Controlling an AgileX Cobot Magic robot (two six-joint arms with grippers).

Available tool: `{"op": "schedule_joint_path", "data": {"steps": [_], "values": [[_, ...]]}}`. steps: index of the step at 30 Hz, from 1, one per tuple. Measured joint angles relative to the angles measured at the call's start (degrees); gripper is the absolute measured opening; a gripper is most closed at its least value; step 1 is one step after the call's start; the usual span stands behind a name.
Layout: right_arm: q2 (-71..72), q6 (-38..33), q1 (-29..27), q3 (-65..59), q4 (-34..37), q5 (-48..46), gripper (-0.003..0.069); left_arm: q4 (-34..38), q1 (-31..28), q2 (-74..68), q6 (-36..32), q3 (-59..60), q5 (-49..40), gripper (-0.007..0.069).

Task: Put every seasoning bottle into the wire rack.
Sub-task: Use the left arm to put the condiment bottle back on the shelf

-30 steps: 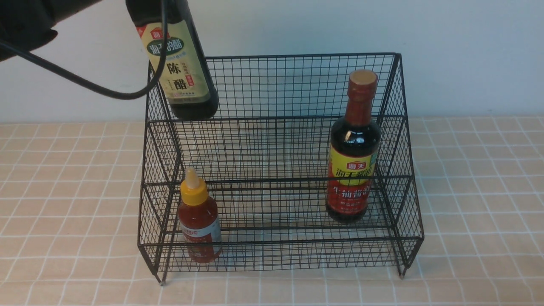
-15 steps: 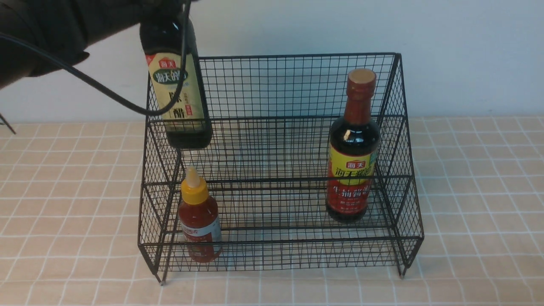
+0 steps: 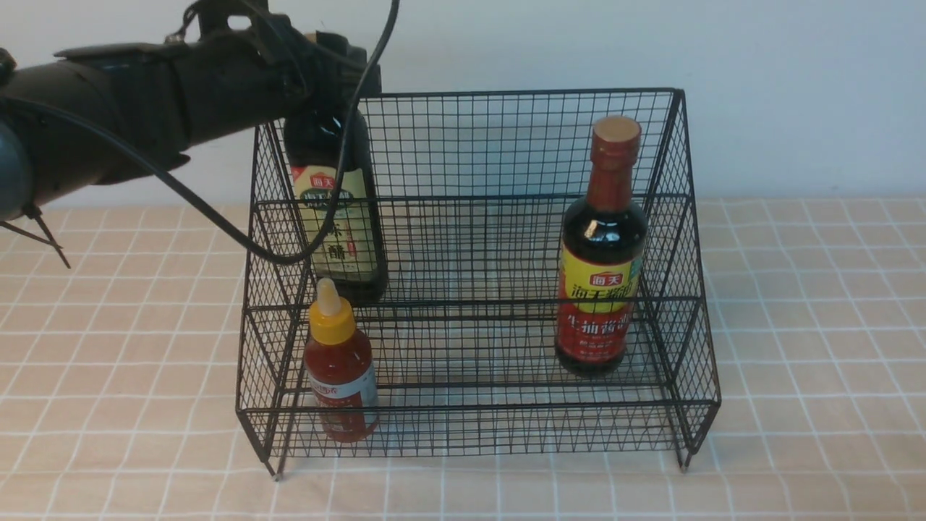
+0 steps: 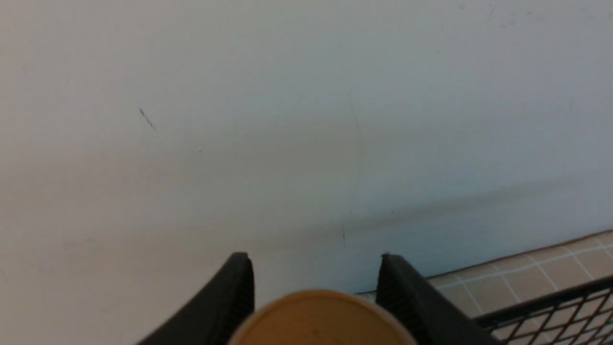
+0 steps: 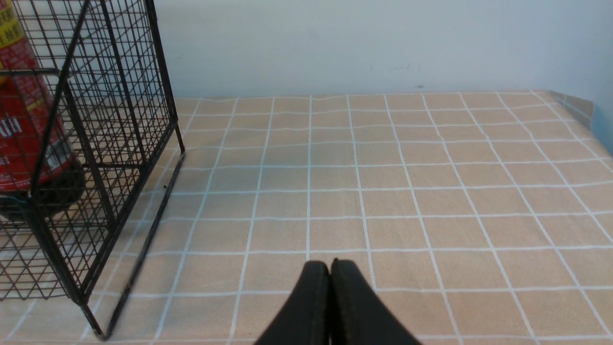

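1. Front view. The left gripper (image 3: 329,72) is clamped on the top of the tall dark bottle (image 3: 340,217), which hangs nearly upright directly beneath it. Holding it by the neck lets the body pass between the sloping sides of the wire rack (image 3: 506,92). The base sits at the level of a rear step on the rack's left. Whether it already bears on the mesh cannot be told. The red-sauce bottle (image 3: 338,369) stands lower and just forward of the held bottle, on the front tier. The red-necked bottle (image 3: 600,253) stands well apart, across the rack. With two bottles seated, this appears to be the last placement.

2. Left wrist view. Both fingers (image 4: 237,292) flank the gold cap (image 4: 316,318), one on each side. The contact itself lies below the frame edge. Beyond the fingertips is only the wall (image 4: 287,120), with a corner of the rack to one side.

3. Right wrist view. The right gripper (image 5: 330,268) is pressed closed on nothing, low over the table (image 5: 431,191). The rack lies off to its side, so this arm is probably parked clear of the working arm.
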State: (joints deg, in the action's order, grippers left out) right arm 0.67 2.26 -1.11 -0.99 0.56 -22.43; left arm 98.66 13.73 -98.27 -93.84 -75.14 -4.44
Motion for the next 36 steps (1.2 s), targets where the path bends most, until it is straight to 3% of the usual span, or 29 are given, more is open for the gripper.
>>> {"op": "schedule_joint_path", "data": {"steps": [24, 27, 33, 36], "values": [[0.00, 0.00, 0.00, 0.00, 0.00, 0.00, -0.0014, 0.00, 0.74, 0.75, -3.18, 1.93, 0.16, 0.0301], [0.00, 0.00, 0.00, 0.00, 0.00, 0.00, -0.0014, 0.00, 0.74, 1.12, -3.19, 2.11, 0.16, 0.0321], [0.00, 0.00, 0.00, 0.00, 0.00, 0.00, -0.0014, 0.00, 0.74, 5.70, -3.19, 1.93, -0.11, 0.0440], [0.00, 0.00, 0.00, 0.00, 0.00, 0.00, -0.0014, 0.00, 0.74, 7.84, -3.19, 1.93, -0.11, 0.0447]]}}
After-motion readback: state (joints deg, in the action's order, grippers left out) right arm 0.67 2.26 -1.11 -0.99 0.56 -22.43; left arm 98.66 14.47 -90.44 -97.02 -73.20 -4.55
